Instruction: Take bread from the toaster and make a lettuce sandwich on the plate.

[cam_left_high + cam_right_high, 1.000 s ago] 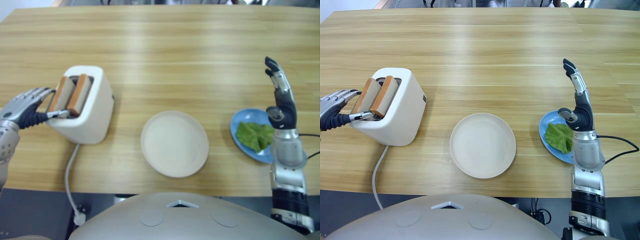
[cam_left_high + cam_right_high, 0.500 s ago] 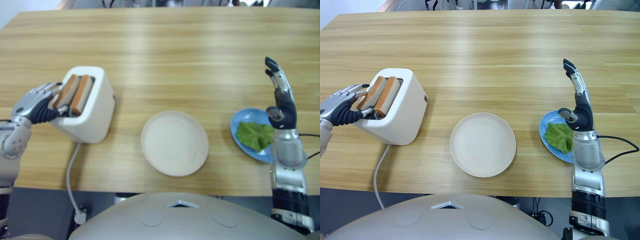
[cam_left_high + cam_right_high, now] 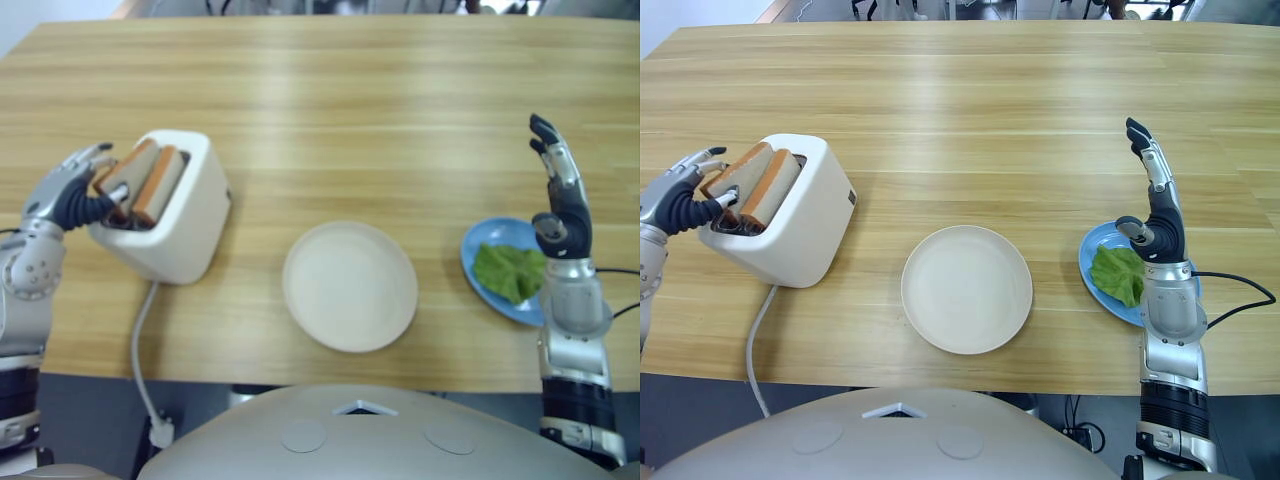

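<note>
Fig. Pale wood-grain worktop (image 3: pixel 970 110) as I view it from the rig's head, bearing three things in a loose row towards its near edge. Left: white toaster (image 3: pixel 800 235), its cord (image 3: pixel 757 330) trailing off the near edge. Centre: round cream plate (image 3: pixel 966 289), well apart from the toaster. Right: small blue plate (image 3: pixel 492 230), near the edge.

Office or lab setting: long wooden table (image 3: pixel 970 110), wheeled chair legs (image 3: pixel 958 9) at 12 o'clock past its far edge.
</note>
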`<action>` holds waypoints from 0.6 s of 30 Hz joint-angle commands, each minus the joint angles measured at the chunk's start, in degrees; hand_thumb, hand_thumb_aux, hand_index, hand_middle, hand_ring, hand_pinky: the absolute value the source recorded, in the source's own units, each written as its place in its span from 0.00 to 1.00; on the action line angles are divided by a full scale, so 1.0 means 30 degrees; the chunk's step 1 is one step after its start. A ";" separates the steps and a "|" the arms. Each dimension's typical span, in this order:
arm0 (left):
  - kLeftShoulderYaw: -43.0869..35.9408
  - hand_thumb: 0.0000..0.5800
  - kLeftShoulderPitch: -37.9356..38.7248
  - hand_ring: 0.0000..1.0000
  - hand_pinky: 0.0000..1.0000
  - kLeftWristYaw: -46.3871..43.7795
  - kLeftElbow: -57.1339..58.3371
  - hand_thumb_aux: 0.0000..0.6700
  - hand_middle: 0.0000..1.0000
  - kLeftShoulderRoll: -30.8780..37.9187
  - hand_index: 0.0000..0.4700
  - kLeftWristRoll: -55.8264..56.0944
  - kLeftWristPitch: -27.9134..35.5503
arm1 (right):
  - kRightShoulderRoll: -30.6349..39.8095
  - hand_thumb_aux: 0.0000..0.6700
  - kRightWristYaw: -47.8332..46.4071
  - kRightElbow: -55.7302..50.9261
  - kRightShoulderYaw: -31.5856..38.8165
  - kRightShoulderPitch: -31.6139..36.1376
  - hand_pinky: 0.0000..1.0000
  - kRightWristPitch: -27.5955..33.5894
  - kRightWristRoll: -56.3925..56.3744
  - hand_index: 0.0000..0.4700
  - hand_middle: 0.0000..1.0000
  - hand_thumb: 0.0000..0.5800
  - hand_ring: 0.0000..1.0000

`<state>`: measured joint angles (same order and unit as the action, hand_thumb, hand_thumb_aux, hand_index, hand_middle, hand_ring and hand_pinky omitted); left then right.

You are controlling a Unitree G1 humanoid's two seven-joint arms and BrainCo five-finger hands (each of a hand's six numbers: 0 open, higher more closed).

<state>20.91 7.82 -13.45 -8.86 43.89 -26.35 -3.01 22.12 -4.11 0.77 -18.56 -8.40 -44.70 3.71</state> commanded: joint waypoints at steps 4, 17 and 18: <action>0.1165 1.00 -0.0220 0.00 0.00 0.0147 -0.1783 1.00 0.00 -0.0599 0.98 0.1266 0.0967 | -0.0021 0.00 -0.0064 0.0056 0.0004 -0.0070 0.00 -0.0008 -0.0048 0.00 0.00 0.00 0.00; 0.0315 1.00 -0.1260 1.00 1.00 0.0323 -0.2292 1.00 1.00 -0.2596 0.98 0.2800 0.2474 | 0.0108 0.00 -0.0167 -0.0128 0.0024 -0.0041 0.00 -0.0129 -0.0036 0.00 0.00 0.00 0.00; 0.0373 1.00 -0.1489 1.00 1.00 0.0490 -0.2135 1.00 1.00 -0.2648 0.98 0.2809 0.2574 | 0.0128 0.00 -0.0156 -0.0118 -0.0003 -0.0047 0.00 -0.0122 0.0029 0.00 0.00 0.00 0.00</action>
<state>21.74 4.35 -12.62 -16.08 36.43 -18.51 3.78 22.21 -4.24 0.75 -18.50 -8.43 -44.94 3.71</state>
